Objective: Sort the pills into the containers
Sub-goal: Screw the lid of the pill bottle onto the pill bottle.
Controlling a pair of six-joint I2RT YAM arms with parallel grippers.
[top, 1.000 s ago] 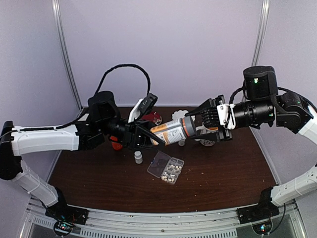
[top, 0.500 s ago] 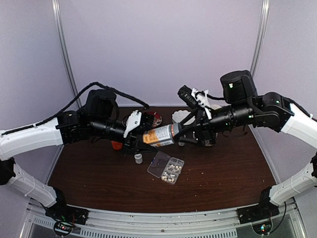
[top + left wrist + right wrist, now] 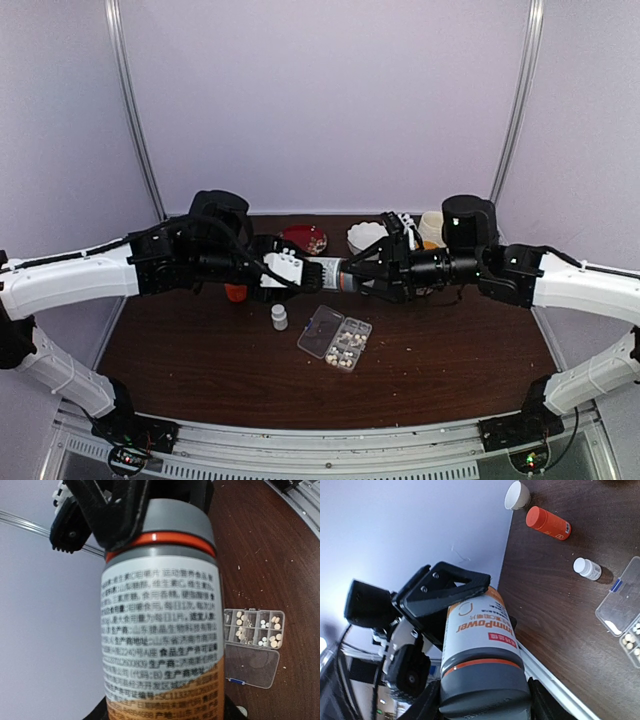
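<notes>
Dark brown table (image 3: 450,350), lilac walls; clear pill box (image 3: 322,330) lies open near centre, cream pills (image 3: 347,342) in its cells; small white bottle (image 3: 279,317) just left of it; above, supplement bottle (image 3: 328,273) held level (off table) between arms; left gripper (image 3: 300,272) clamped on its body, right gripper (image 3: 362,274) clamped on its grey cap (image 3: 170,520); orange bottle (image 3: 235,293), red bowl (image 3: 304,238), white bowl (image 3: 366,238) behind.

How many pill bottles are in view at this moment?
3. The grey-capped bottle is gripped midair by the left claw and right claw; the orange bottle and small white bottle are on the table. Others may be hidden.
</notes>
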